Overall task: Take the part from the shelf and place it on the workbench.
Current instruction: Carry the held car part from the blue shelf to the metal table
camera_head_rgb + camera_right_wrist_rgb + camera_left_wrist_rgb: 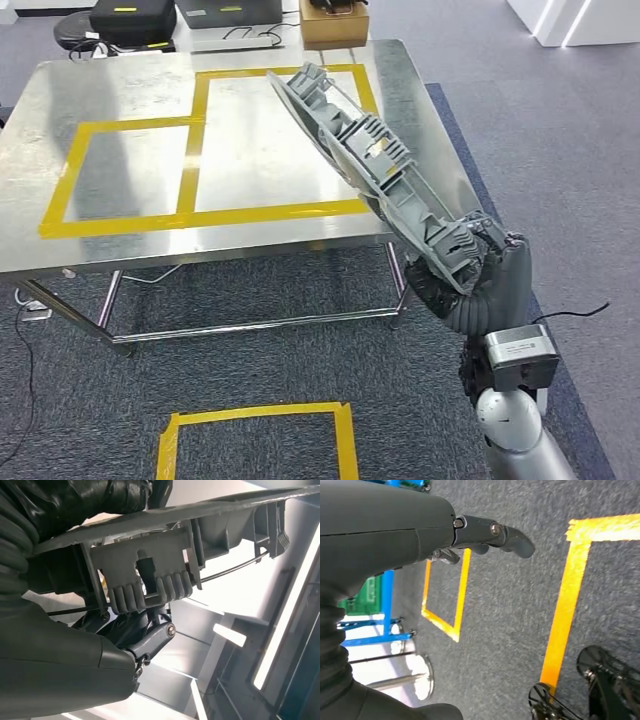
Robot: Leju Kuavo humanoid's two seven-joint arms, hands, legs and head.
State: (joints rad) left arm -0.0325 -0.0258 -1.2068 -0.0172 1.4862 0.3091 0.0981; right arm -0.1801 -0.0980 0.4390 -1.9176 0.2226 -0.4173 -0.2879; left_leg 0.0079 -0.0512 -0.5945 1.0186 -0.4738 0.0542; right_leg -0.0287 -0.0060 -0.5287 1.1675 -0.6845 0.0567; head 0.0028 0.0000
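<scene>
One broad steel bench (249,150) lies ahead of us, its top marked with yellow tape rectangles (204,150) set side by side. Over its right front corner we carry the part (370,160), a long grey moulded plastic piece with ribs and clips, tilted up and away so that its far tip hangs above the right-hand rectangle while its near end sits in our right hand (460,275). That hand grips the part by its lower end, fingers wrapped around the ribbed edge, as the right wrist view confirms (143,640). Our left hand (490,532) hangs beside us over the grey carpet, fingers stretched out and holding nothing.

We judge the main risk to be leverage: the part is long and held at one end only, so it may twist or slip in the fingers as we lower it. The far tip could also strike the steel top first and skid, leaving the part across the tape or off the bench edge, which is near our wrist.

Behind the bench stand a black case (132,20) and a cardboard box (334,22), well apart from the drop zone. A taped square (256,440) marks the floor in front. Nothing lies on the bench between the part and the rectangle.
</scene>
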